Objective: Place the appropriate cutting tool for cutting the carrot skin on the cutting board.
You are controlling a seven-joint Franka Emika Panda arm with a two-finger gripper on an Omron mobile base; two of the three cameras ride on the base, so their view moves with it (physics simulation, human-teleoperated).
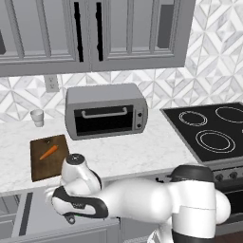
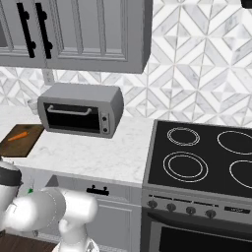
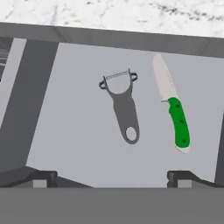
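Nothing moved yet — peeler point(image 3: 122, 107) lies at the knife's point(image 3: 174, 109) nine o'clock, fingers point(image 3: 178, 177) wide open, empty; cutting board point(image 1: 42, 166) waits.

A grey boxy toaster oven point(image 1: 106, 110) with a dark glass door sits at the centre of the left base view on the white marble counter point(image 1: 142, 154), a small white cup point(image 1: 37, 117) at far left, a black glass cooktop point(image 1: 213, 130) at right, and a green-handled, white-bladed knife point(image 3: 173, 108) at the hand view's right.
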